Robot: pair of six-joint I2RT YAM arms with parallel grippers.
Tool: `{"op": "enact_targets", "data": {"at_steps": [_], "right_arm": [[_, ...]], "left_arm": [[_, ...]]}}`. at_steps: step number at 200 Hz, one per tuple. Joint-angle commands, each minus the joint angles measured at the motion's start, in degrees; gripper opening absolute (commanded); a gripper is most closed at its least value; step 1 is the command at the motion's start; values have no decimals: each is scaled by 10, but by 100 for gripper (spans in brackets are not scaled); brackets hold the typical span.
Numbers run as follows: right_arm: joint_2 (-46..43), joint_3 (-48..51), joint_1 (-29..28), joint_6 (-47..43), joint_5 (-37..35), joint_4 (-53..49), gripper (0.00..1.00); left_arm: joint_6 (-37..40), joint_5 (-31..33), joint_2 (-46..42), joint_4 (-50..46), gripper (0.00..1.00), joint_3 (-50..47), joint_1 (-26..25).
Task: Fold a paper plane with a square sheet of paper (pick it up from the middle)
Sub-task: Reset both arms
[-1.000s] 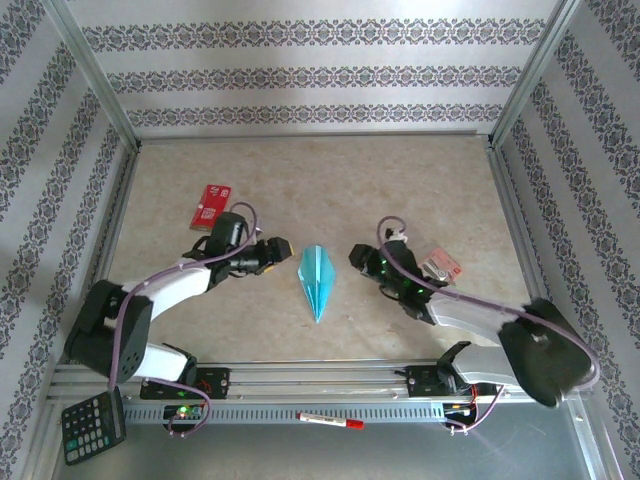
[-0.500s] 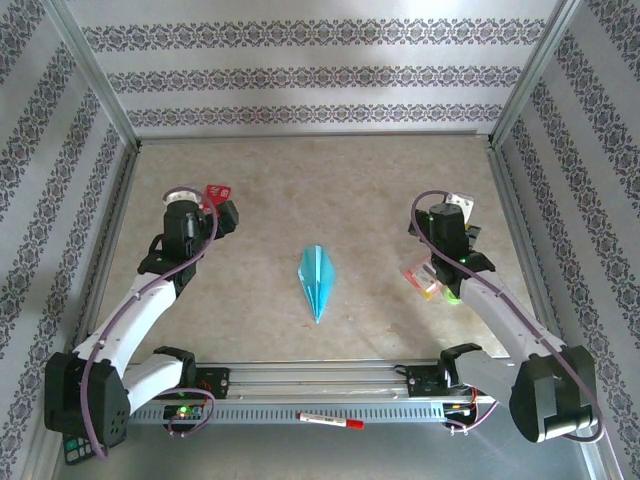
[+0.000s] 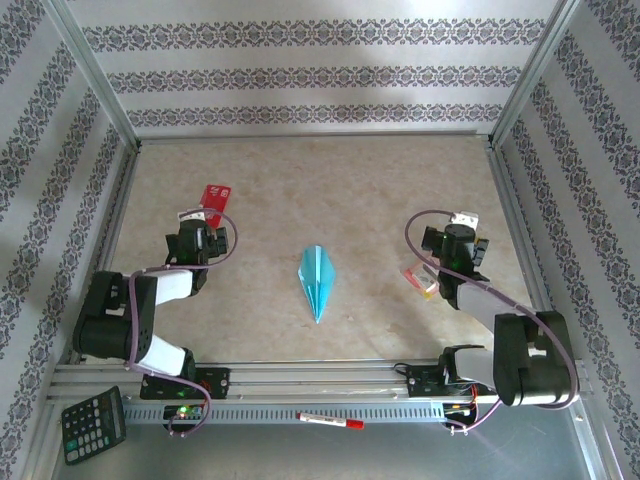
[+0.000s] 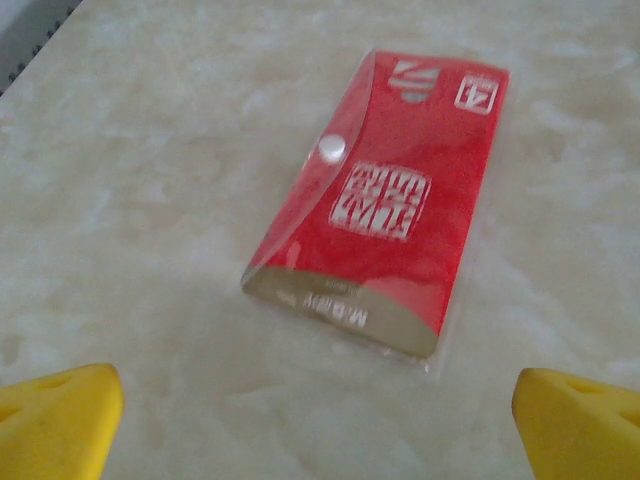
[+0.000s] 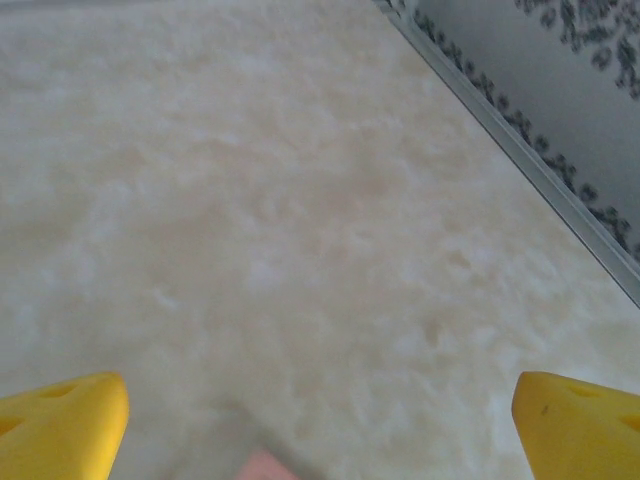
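The square sheet of paper lies folded into a slim teal paper plane (image 3: pixel 318 282) in the middle of the table, nose toward the near edge, with nothing touching it. My left gripper (image 3: pixel 203 220) is folded back far to its left and stands open and empty; in the left wrist view its yellow fingertips (image 4: pixel 55 420) frame bare table in front of the red packet (image 4: pixel 390 210). My right gripper (image 3: pixel 463 224) is far to the plane's right, also open and empty. Its yellow fingertips (image 5: pixel 580 420) are spread wide over bare table.
The red packet (image 3: pixel 213 203) lies just beyond the left gripper. A small pink-and-yellow packet (image 3: pixel 422 280) sits beside the right arm, its pink edge (image 5: pixel 265 467) showing low in the right wrist view. A calculator (image 3: pixel 93 425) and a red marker (image 3: pixel 330 421) rest by the front rail. Patterned walls enclose the table.
Both grippers have left the plane's sides and swung outward, then drawn back toward their bases. Both jaws have opened wide. The plane has not moved.
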State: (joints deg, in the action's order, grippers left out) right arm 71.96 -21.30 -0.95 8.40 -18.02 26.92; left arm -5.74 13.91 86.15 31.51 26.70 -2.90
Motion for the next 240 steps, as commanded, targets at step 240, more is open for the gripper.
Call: {"op": "enact_targets", "data": {"at_steps": [240], "right_arm": [[152, -1, -6, -69, 143, 267, 98]], "left_arm": [[41, -85, 51, 249, 100, -57, 27]]}}
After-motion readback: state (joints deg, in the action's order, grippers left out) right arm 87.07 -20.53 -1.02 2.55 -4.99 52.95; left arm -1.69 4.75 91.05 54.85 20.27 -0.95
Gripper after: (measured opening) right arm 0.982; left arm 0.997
